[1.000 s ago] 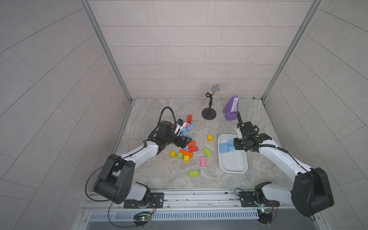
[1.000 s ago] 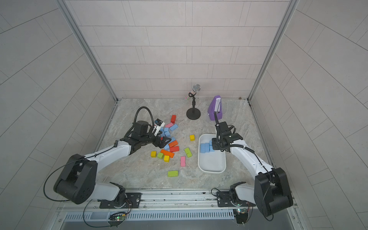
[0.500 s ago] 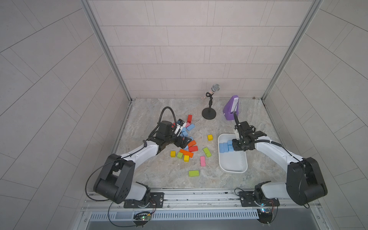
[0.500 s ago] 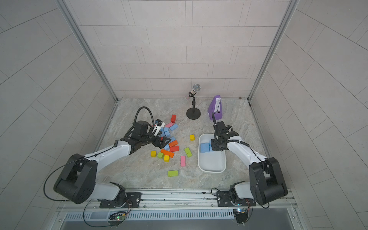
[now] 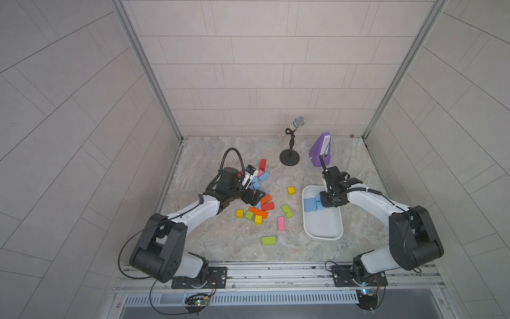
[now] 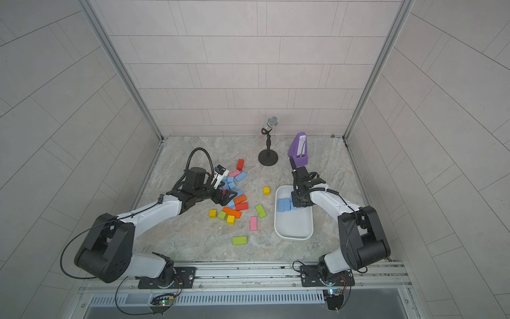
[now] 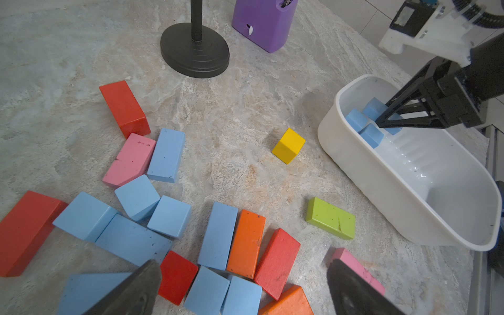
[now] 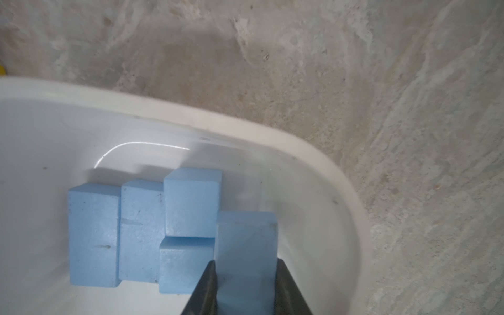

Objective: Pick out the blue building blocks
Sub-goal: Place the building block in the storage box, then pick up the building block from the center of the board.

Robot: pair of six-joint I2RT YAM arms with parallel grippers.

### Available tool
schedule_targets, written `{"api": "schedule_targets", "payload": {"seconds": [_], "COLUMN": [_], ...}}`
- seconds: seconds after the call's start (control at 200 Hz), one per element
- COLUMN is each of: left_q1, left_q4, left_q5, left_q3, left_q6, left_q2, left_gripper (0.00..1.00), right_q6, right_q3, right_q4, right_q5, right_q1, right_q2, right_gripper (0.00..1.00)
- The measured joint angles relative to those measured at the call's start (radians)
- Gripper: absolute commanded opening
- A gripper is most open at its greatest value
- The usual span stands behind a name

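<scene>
- blue building blocks [image 7: 166, 155]: split between the tub and a pile on the table.
- one blue brick [image 8: 245, 240] is clamped between the right gripper [image 8: 245, 262] jaws, low inside the white tub [image 5: 323, 237].
- it sits just beside four blue blocks [image 8: 94, 234] packed side by side at the tub's end nearer the metronome; can't tell if the brick touches the tub floor.
- the rest, around nine in the left wrist view, lie loose on the table [image 7: 245, 81], mixed with red, orange and pink blocks [image 7: 131, 161], many touching.
- left gripper [image 7: 242, 264]: jaws wide apart, empty, hovering over the pile's near edge.
- yellow cube [image 7: 289, 146] stands alone between pile and tub; green brick [image 7: 330, 218] lies near the tub wall.
- mic stand [image 5: 289, 158] and purple metronome [image 5: 321, 150] stand upright at the back.
</scene>
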Motion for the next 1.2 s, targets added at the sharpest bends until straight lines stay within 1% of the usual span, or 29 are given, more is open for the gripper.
{"api": "schedule_targets", "payload": {"seconds": [0.125,0.31,0.41,0.62,0.791,0.886,1.001,1.196], "left_q1": [0.0,0.0,0.0,0.0,0.005,0.021,0.067,0.158], "left_q4": [0.0,0.0,-0.001,-0.001,-0.019,-0.045,-0.087,-0.195], "left_q5": [0.0,0.0,0.0,-0.006,-0.043,-0.051,-0.045,0.028], "left_q3": [0.0,0.0,0.0,0.0,0.013,0.03,0.06,0.127], "left_q6": [0.0,0.001,0.003,-0.003,-0.005,0.002,0.023,0.107], "left_q2": [0.0,0.0,0.0,0.0,0.0,0.0,0.0,0.0], "left_gripper": [1.0,1.0,1.0,1.0,1.0,1.0,0.99,0.98], "right_q6": [0.005,0.016,0.023,0.024,0.019,0.017,0.017,0.011], "right_q3": [0.012,0.021,0.021,0.021,0.002,-0.062,-0.159,-0.333], "right_q4": [0.0,0.005,0.004,0.004,0.039,0.113,0.215,0.42], "right_q5": [0.028,0.038,0.039,0.031,-0.005,-0.045,-0.083,-0.168], "right_q1": [0.0,0.0,0.0,0.001,0.038,0.06,0.06,0.059], "right_q2": [0.014,0.023,0.023,0.003,-0.098,-0.193,-0.302,-0.462], "right_gripper": [0.25,0.45,0.49,0.49,0.49,0.49,0.49,0.51]}}
